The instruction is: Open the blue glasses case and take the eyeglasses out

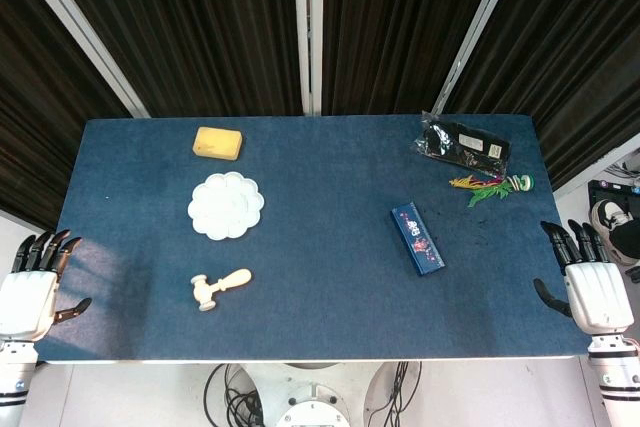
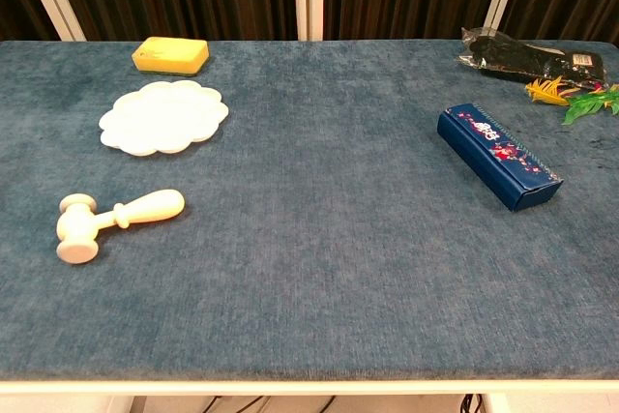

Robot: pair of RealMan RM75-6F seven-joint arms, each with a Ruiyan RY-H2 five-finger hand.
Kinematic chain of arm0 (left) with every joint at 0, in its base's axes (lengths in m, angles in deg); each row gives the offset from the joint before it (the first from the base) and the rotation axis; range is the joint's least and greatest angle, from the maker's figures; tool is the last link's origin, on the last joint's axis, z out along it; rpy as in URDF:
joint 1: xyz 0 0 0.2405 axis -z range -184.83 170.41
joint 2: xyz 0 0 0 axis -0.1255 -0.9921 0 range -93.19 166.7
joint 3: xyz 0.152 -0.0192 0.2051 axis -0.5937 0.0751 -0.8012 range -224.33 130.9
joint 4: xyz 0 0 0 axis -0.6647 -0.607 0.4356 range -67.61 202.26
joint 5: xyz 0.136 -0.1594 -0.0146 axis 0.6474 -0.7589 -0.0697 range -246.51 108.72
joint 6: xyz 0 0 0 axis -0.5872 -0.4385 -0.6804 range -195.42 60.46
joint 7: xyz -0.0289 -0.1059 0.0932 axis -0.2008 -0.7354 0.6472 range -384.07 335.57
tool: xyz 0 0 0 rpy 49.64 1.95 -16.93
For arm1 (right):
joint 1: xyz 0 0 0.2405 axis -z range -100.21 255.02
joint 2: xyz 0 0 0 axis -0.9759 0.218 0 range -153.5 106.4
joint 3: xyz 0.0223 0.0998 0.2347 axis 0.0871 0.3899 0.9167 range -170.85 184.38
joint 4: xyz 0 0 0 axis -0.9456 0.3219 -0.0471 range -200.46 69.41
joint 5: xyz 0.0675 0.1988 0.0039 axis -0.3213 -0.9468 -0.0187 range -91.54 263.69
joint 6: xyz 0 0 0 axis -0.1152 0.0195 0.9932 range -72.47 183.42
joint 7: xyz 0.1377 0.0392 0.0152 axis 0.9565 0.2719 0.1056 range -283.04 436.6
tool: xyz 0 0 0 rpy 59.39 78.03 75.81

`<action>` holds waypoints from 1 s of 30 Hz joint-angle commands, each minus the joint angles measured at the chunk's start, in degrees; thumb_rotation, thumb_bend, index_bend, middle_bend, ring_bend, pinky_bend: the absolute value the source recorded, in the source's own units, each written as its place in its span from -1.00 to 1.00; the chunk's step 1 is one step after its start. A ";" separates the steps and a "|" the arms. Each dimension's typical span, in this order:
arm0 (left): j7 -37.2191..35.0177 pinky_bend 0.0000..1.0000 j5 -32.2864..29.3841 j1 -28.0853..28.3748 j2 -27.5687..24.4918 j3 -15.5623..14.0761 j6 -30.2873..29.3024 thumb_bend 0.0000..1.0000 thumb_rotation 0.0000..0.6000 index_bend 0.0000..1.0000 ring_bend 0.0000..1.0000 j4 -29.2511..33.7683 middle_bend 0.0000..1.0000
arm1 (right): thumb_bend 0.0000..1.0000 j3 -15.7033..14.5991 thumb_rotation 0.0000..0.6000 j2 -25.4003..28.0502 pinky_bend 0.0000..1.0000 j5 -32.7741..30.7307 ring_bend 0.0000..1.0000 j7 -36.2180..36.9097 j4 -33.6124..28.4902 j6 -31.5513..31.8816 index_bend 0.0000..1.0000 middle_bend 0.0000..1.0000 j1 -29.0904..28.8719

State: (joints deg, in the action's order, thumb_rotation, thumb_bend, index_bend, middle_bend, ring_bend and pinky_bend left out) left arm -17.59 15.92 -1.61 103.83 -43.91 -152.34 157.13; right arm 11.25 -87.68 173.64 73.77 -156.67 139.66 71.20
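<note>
Your blue table (image 1: 330, 287) is carrying everything. The white scalloped plate (image 1: 226, 206) is sitting left of centre, the blue glasses case (image 1: 418, 238) is lying closed and angled right of centre. The black packet (image 1: 462, 144), yellow sponge (image 1: 217, 143), wooden mallet (image 1: 220, 288) and feathered toy (image 1: 492, 186) are resting around them. Your left hand (image 1: 30, 292) and right hand (image 1: 592, 282) are waiting at the edges, fingers spread, holding nothing.

Glasses case (image 1: 418, 238) is placed right of centre on the counter (image 1: 320, 287). Packet (image 1: 463, 144) and feathered toy (image 1: 490, 187) are set behind it. Left half: sponge (image 1: 217, 143) at rear, plate (image 1: 226, 206) before it, mallet (image 1: 221, 288) nearest.
</note>
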 commanded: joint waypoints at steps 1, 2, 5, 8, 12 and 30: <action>0.01 -1.00 -0.20 0.12 0.11 0.04 0.27 -0.93 1.00 -0.71 -1.00 -0.04 -0.87 | -0.52 0.13 1.00 -0.04 -1.00 -0.13 -1.00 -0.21 -0.16 -0.25 -1.00 -0.74 -0.24; 0.04 -1.00 -0.24 0.16 0.11 0.06 0.33 -0.93 1.00 -0.71 -1.00 -0.01 -0.87 | -0.52 0.14 1.00 -0.06 -1.00 -0.17 -1.00 -0.26 -0.22 -0.39 -1.00 -0.74 -0.33; 0.38 -1.00 -0.19 0.21 -0.03 0.01 0.39 -0.93 1.00 -0.71 -1.00 0.21 -0.87 | -0.52 0.11 1.00 -0.15 -1.00 -0.34 -1.00 -0.40 -0.29 -0.85 -1.00 -0.74 -0.60; 0.62 -1.00 -0.09 0.15 -0.21 -0.05 0.23 -0.93 1.00 -0.71 -1.00 0.55 -0.87 | -0.52 0.01 1.00 -0.13 -1.00 -0.36 -1.00 -0.30 -0.29 -1.36 -1.00 -0.73 -0.88; 0.67 -1.00 0.07 0.06 -0.26 -0.09 -0.04 -0.93 1.00 -0.71 -1.00 0.80 -0.87 | -0.36 0.06 1.00 0.14 -1.00 -0.25 -1.00 -0.03 -0.77 -2.89 -1.00 -0.67 -1.93; 0.56 -1.00 1.14 -0.12 -0.19 -0.27 -1.09 -0.93 1.00 -0.71 -1.00 0.80 -0.87 | 0.05 3.71 1.00 -4.56 -1.00 -12.22 -1.00 -2.06 1.49 -28.57 -1.00 -0.46 -17.88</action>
State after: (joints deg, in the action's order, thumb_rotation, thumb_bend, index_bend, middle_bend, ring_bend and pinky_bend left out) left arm -17.05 17.07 -1.70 103.66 -44.17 -153.40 157.91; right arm 15.15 -91.07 162.02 72.18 -156.24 112.34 54.21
